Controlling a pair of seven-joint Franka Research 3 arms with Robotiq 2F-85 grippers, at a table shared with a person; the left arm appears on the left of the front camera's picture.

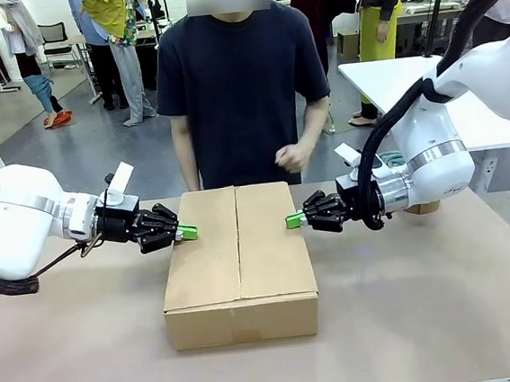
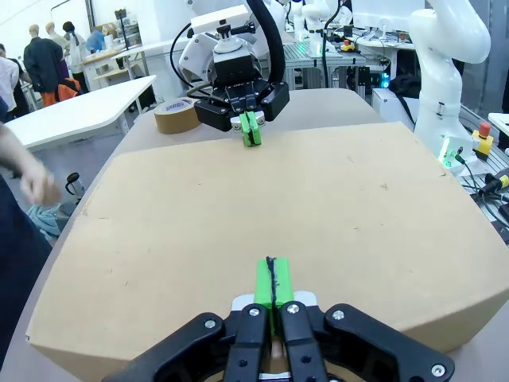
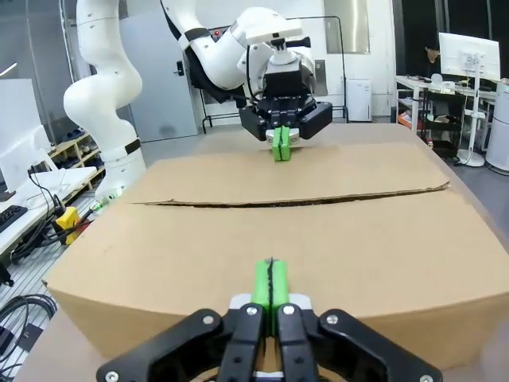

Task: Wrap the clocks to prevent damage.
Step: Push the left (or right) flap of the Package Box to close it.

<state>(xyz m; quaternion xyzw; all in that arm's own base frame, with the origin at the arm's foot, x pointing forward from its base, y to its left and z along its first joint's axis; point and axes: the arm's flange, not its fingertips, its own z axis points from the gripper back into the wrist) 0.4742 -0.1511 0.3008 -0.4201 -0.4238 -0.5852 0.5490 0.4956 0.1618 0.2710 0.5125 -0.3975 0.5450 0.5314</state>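
A closed cardboard box (image 1: 239, 256) lies in the middle of the table, its two top flaps meeting along a centre seam (image 3: 294, 200). My left gripper (image 1: 188, 233) is shut, its green pads pressed together at the box's left top edge (image 2: 272, 282). At the opposite edge my right gripper (image 1: 294, 220) is shut in the same way (image 3: 270, 282). Nothing sits between either pair of pads. Each wrist view shows the other gripper across the box top, the right one (image 2: 251, 129) and the left one (image 3: 279, 146). The clocks are out of view.
A person stands at the far side of the table, one hand (image 1: 292, 158) raised just behind the box. A roll of brown tape (image 2: 176, 115) lies on the table beside my right arm. A white table (image 1: 388, 74) stands at the back right.
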